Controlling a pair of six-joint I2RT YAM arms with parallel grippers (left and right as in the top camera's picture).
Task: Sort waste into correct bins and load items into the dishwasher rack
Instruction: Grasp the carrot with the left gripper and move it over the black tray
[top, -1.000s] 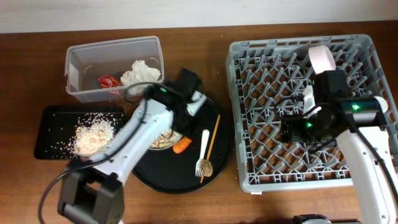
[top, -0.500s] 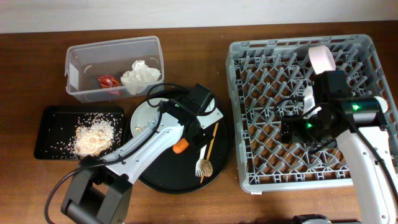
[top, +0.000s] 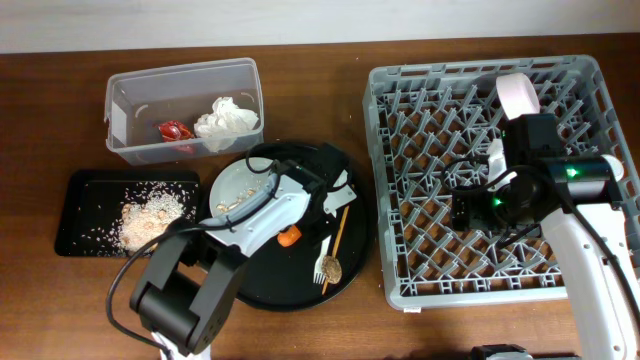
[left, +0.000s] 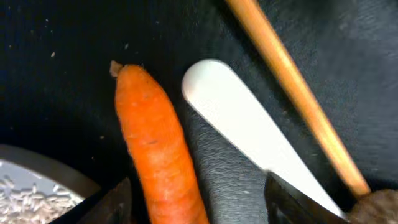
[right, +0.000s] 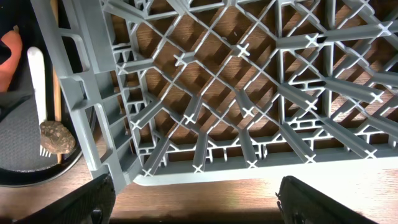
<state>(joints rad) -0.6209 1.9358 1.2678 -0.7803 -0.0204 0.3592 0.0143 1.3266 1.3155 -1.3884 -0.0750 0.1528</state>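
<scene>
An orange carrot piece (left: 155, 155) lies on the big round black tray (top: 262, 282), next to the white plastic fork (left: 242, 130) and a wooden chopstick (left: 292, 87). My left gripper (left: 196, 208) is open, with a finger on either side of the carrot; in the overhead view it (top: 305, 215) sits by the carrot (top: 289, 236). A brown lump (top: 332, 268) rests on the fork's tines. The pale plate (top: 238, 180) holds rice grains. The clear tub (top: 130, 95) holds a red wrapper (top: 175, 130) and a white napkin (top: 226, 118). My right gripper (right: 208, 205) is open and empty above the grey dishwasher rack (top: 400, 120).
A shallow black tray (top: 78, 190) at the left holds beige food scraps (top: 150, 215). A cream-pink bowl (top: 518, 92) stands on edge at the back of the rack. The right wrist view shows the rack's near corner (right: 93, 143) and the fork (right: 35, 81) beyond it.
My left arm has come down over the carrot. The right arm has not moved.
</scene>
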